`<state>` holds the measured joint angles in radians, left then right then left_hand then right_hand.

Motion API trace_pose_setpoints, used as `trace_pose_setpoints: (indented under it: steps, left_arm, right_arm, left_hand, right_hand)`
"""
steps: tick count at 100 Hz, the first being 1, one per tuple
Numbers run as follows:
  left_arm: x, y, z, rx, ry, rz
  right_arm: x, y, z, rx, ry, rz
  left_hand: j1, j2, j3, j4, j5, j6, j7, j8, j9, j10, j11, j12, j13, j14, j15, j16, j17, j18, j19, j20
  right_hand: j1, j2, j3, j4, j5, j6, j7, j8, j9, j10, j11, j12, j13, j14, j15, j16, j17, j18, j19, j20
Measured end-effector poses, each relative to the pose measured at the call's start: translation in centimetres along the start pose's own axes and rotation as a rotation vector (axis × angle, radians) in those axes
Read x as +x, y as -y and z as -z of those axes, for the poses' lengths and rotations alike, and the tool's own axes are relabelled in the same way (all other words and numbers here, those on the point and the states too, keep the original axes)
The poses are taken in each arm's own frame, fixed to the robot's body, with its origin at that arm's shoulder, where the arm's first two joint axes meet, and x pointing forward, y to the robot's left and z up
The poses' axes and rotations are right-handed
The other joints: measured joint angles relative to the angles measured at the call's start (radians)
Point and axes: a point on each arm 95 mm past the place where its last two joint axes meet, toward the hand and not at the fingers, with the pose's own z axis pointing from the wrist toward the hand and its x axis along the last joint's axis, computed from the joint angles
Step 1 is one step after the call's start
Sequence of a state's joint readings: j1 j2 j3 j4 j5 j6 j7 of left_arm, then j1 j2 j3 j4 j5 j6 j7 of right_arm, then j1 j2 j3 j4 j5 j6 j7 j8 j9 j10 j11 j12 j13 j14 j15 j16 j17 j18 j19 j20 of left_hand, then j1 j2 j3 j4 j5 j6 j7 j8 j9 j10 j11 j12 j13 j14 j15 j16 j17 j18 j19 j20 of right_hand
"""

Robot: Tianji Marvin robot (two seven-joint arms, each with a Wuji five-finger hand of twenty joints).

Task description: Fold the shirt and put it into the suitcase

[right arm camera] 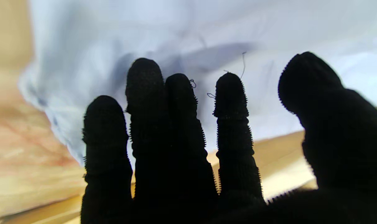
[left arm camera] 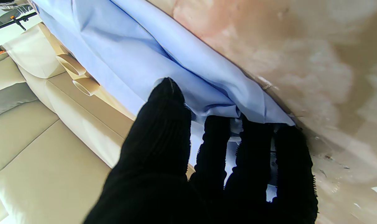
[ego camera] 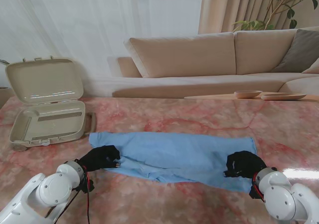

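The light blue shirt (ego camera: 174,154) lies across the marble table as a long folded band. My left hand (ego camera: 101,157), in a black glove, is at the shirt's left end. In the left wrist view the shirt (left arm camera: 163,62) edge drapes over the fingertips while the thumb (left arm camera: 168,102) stands apart from them, so the cloth is not pinched. My right hand (ego camera: 243,164) rests over the shirt's near right corner. There the fingers (right arm camera: 144,93) are stretched out and apart in front of the shirt (right arm camera: 191,37), holding nothing. The beige suitcase (ego camera: 30,132) stands open at the far left.
The suitcase lid (ego camera: 45,79) stands upright behind its tray. A beige sofa (ego camera: 214,59) runs beyond the table's far edge, with shallow dishes (ego camera: 247,93) on a low board at the far right. Bare marble (ego camera: 174,204) lies between my arms.
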<state>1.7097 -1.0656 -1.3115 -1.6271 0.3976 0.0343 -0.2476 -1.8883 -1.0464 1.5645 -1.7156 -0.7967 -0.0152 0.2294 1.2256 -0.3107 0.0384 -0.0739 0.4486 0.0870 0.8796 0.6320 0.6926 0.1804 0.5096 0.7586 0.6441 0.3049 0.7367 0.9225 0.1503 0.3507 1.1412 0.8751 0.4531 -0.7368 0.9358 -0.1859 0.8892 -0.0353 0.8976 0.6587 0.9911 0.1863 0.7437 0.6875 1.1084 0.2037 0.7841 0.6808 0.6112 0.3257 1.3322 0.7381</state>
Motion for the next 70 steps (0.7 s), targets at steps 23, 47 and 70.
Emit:
trace_pose_setpoints:
  steps: [23,47,70]
  left_arm:
    - [0.6,0.0,1.7,0.027,-0.007,-0.001]
    - [0.5,0.4,2.3,0.065,0.0,-0.007]
    - [0.6,0.6,1.6,0.068,-0.009,0.01]
  right_arm:
    - [0.8,-2.2,0.2,-0.088,0.028,0.018]
    - [0.1,-3.2,0.2,-0.123,0.203,0.033]
    - [-0.1,-2.9,0.3,-0.076,0.3,0.055]
  left_hand:
    - [0.0,0.0,0.0,0.0,0.0,0.002,-0.071,-0.064,-0.005,0.011,-0.018,-0.027,-0.015,0.009,-0.08,-0.039,-0.001,0.0,-0.025,-0.018]
    - [0.0,0.011,0.0,0.0,0.0,0.006,-0.14,-0.091,-0.005,0.011,-0.018,-0.051,-0.016,0.009,-0.081,-0.039,-0.01,0.0,-0.025,-0.024]
    - [0.0,0.03,0.0,0.009,0.011,0.017,-0.194,-0.115,-0.005,0.011,-0.018,-0.057,-0.016,0.009,-0.081,-0.039,-0.01,0.0,-0.025,-0.024]
  right_hand:
    - [-0.041,0.05,-0.022,0.056,0.0,0.034,-0.116,0.048,-0.038,0.02,-0.035,-0.019,-0.043,0.013,-0.023,-0.007,-0.02,0.0,0.0,-0.012]
    - [-0.1,0.123,-0.151,0.094,-0.215,0.189,-0.497,0.02,-0.328,0.099,-0.238,-0.136,-0.289,0.063,-0.181,-0.051,-0.166,-0.002,-0.041,-0.013]
    - [-0.119,0.158,-0.222,0.094,-0.31,0.245,-0.629,0.007,-0.458,0.138,-0.351,-0.224,-0.436,0.089,-0.392,-0.146,0.185,-0.198,-0.119,0.033]
